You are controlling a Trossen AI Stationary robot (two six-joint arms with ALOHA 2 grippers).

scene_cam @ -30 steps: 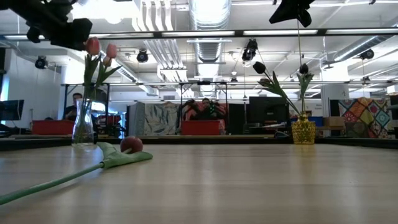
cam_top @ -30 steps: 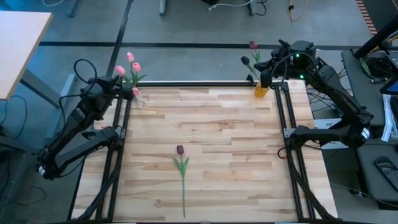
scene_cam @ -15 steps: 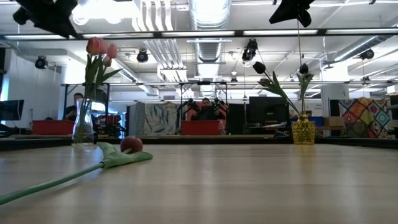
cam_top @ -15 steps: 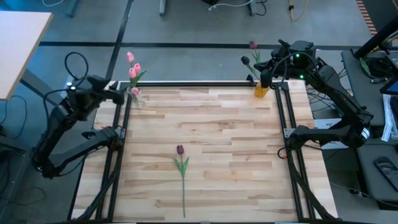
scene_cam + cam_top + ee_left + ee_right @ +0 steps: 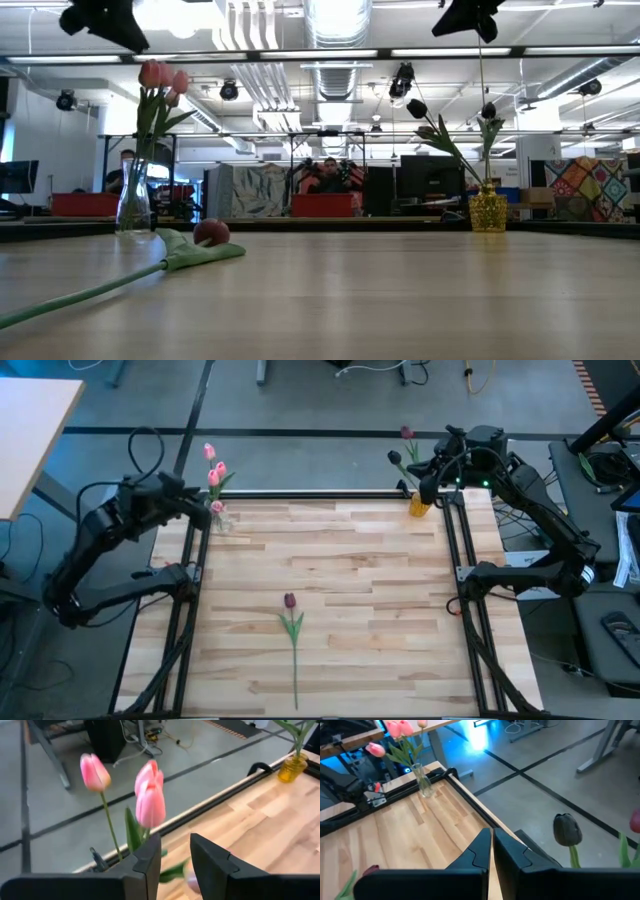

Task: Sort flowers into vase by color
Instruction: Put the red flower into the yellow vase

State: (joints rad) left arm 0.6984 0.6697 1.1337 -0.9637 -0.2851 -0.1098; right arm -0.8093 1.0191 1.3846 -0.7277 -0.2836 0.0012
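Observation:
Four pink tulips (image 5: 215, 470) (image 5: 150, 800) stand with their stems in a clear glass vase (image 5: 222, 522) (image 5: 133, 205) at the table's far left corner. My left gripper (image 5: 196, 508) (image 5: 175, 852) is open just left of them, raised to head height, touching nothing. One black and one maroon tulip (image 5: 407, 433) (image 5: 567, 830) stand in a yellow vase (image 5: 420, 506) (image 5: 488, 208) at the far right corner. My right gripper (image 5: 424, 488) (image 5: 491, 842) hovers above that vase, shut, with nothing showing between its fingers. One maroon tulip (image 5: 292, 622) (image 5: 211, 232) lies flat near the table's middle, its head toward the far edge.
Black frame rails (image 5: 330, 493) run along the table's far edge and both sides, close to the two vases. A person (image 5: 330, 172) sits in the room beyond the far edge. Bare wood (image 5: 380, 590) lies between the vases and around the lying tulip.
My left gripper drew back from the pink tulips, up and toward the table's left edge, then swung a little way back toward them. A pink head that leaned left beside the gripper now stands upright with the others. My right arm kept still.

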